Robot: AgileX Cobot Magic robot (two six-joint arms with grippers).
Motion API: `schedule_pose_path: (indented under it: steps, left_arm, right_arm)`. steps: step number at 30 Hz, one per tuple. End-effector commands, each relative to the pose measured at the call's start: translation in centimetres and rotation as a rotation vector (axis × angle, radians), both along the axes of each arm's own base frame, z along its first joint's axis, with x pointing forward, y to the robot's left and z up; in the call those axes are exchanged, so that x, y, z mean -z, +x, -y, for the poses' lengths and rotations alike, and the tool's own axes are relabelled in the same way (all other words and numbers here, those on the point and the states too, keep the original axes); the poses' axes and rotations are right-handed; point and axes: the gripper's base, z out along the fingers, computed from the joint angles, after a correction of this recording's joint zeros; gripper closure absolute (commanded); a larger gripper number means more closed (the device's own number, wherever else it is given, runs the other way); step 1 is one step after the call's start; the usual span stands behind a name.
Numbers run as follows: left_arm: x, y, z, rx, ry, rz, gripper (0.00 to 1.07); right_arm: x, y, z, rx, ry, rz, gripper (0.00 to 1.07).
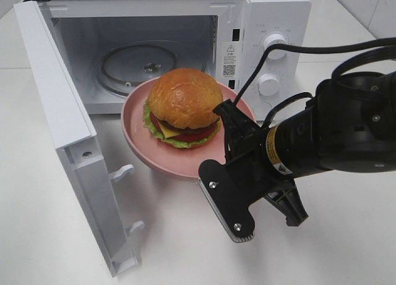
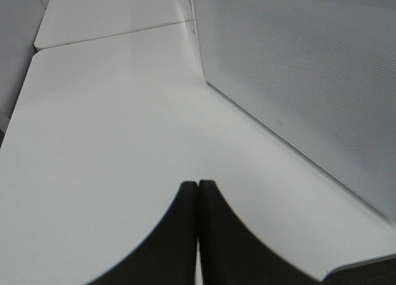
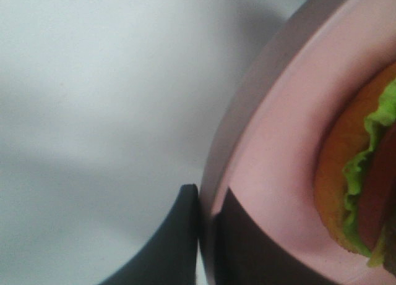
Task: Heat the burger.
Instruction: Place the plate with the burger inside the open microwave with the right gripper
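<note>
Exterior high: burger (image 1: 184,99) on pink plate (image 1: 139,143) at the open microwave's (image 1: 272,13) mouth; right fingers (image 1: 226,115) at the rim.
Left wrist: left fingers (image 2: 179,223) pressed together, empty, over the desk (image 2: 111,112).
Right wrist: right fingers (image 3: 179,235) pinch the pink plate's (image 3: 272,149) rim, burger (image 3: 365,174) close by.

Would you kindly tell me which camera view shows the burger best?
The exterior high view: nearly all the burger shows, on the pink plate before the open microwave. The right wrist view catches only a blurred edge; the left wrist view shows none.
</note>
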Motion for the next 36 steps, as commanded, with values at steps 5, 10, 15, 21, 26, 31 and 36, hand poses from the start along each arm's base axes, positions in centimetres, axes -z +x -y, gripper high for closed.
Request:
schedule_pose_path:
  steps: [5, 10, 15, 21, 26, 31, 36]
  left_arm:
    - [0.1, -0.3, 0.0, -0.007, -0.004, 0.024, 1.06]
    - [0.1, -0.3, 0.0, -0.007, -0.004, 0.024, 1.06]
    - [0.1, -0.3, 0.0, -0.007, -0.004, 0.024, 1.06]
    - [0.1, -0.3, 0.0, -0.007, -0.004, 0.024, 1.06]
    - [0.1, -0.3, 0.0, -0.007, -0.004, 0.024, 1.06]
    - [0.1, -0.3, 0.0, -0.007, -0.004, 0.024, 1.06]
    - [0.1, -0.3, 0.0, -0.007, -0.004, 0.024, 1.06]
  right_arm:
    - [-1.0, 1.7, -2.1, -0.087, 0.044, 0.063, 1.07]
    - [-1.0, 2.2, -2.7, -0.107, 0.039, 0.076, 1.07]
    - [-0.9, 3.3, -3.5, -0.130, 0.032, 0.091, 1.07]
    - [-0.9, 4.1, -4.4, -0.158, 0.033, 0.110, 1.07]
    - [-0.2, 4.7, -4.8, -0.158, -0.002, 0.103, 1.07]
    - [-0.3, 5.2, -5.3, -0.164, 0.000, 0.113, 1.07]
    - [-1.2, 5.7, -5.8, -0.162, 0.014, 0.138, 1.07]
